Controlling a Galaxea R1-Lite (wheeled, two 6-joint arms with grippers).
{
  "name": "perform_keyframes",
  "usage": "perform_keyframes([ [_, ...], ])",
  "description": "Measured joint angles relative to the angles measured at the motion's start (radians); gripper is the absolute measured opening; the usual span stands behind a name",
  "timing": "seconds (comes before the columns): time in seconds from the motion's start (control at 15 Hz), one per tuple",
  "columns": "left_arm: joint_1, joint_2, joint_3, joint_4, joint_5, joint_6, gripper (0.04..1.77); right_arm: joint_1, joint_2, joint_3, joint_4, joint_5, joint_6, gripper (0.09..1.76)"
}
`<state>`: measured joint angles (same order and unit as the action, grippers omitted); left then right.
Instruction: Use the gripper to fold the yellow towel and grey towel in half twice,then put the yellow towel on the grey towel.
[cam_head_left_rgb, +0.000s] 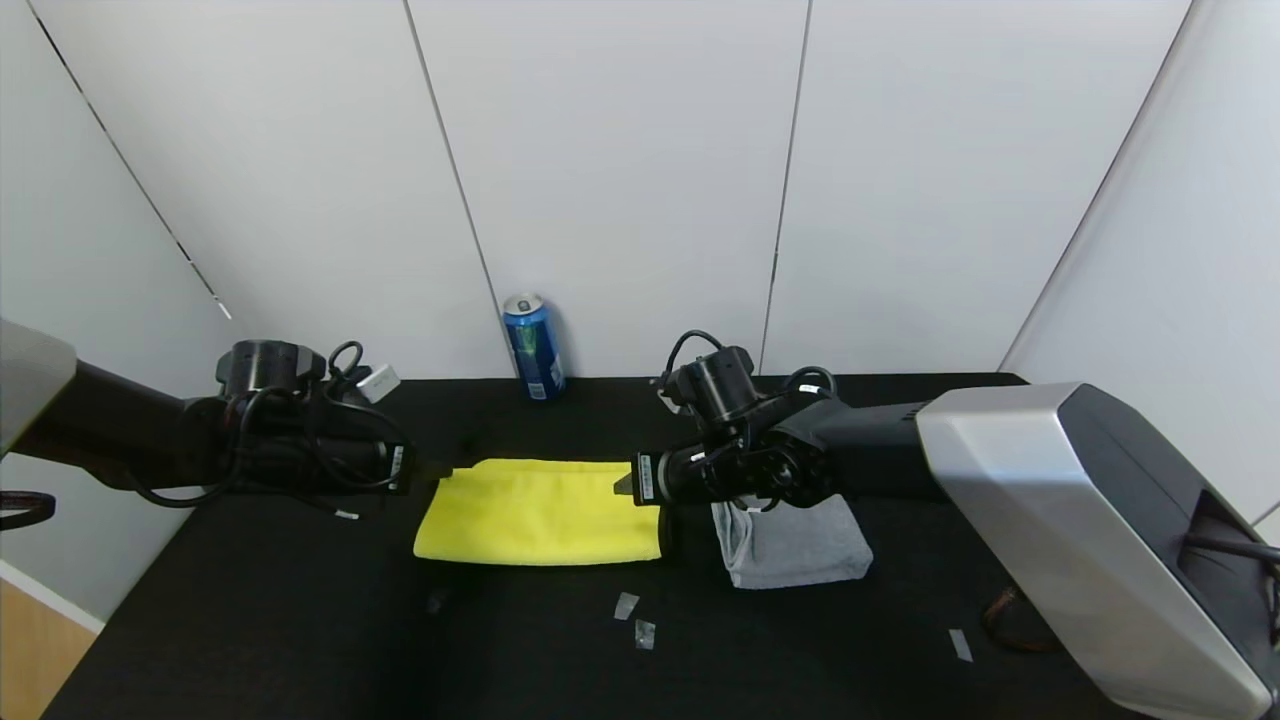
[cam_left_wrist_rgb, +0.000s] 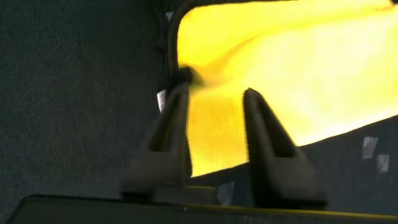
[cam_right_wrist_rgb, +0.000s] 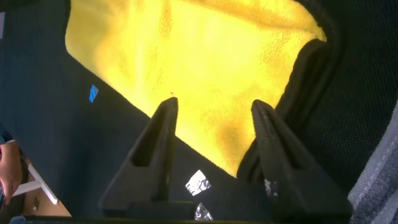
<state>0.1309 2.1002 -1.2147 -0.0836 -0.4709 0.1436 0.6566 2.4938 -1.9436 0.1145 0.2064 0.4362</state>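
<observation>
Yellow towel (cam_head_left_rgb: 540, 510), folded, lay mid-table between left gripper (cam_left_wrist_rgb: 214, 99) and right gripper (cam_right_wrist_rgb: 214, 109), each at one end with jaws parted, holding nothing; grey towel (cam_head_left_rgb: 795, 545), folded, lay just right.

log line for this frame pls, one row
left gripper: jaws open at yellow towel left end | right gripper: jaws open at its right end | grey towel: folded, right of yellow

White wall panels (cam_head_left_rgb: 620, 150) with thin dark seams rise behind the black cloth-covered surface (cam_head_left_rgb: 300, 620); wooden floor (cam_head_left_rgb: 30, 650) shows at 8 o'clock.
</observation>
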Motion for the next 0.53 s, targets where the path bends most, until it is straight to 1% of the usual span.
perform_keyframes([
  [0.13,-0.004,0.001,-0.007,-0.001,0.004,-0.009,0.91,-0.003,0.000,-0.002,0.000,0.000,0.000,1.10],
  [0.2,-0.002,0.000,-0.008,-0.001,0.006,-0.008,1.00,-0.004,-0.003,-0.002,0.003,0.000,0.000,1.18],
  [0.33,0.007,-0.004,-0.009,-0.014,0.009,-0.008,1.16,-0.004,-0.011,-0.002,0.004,0.000,0.000,1.30],
  [0.53,0.016,-0.012,-0.005,-0.029,0.011,-0.010,1.34,-0.005,-0.025,0.009,0.007,-0.003,0.000,1.43],
])
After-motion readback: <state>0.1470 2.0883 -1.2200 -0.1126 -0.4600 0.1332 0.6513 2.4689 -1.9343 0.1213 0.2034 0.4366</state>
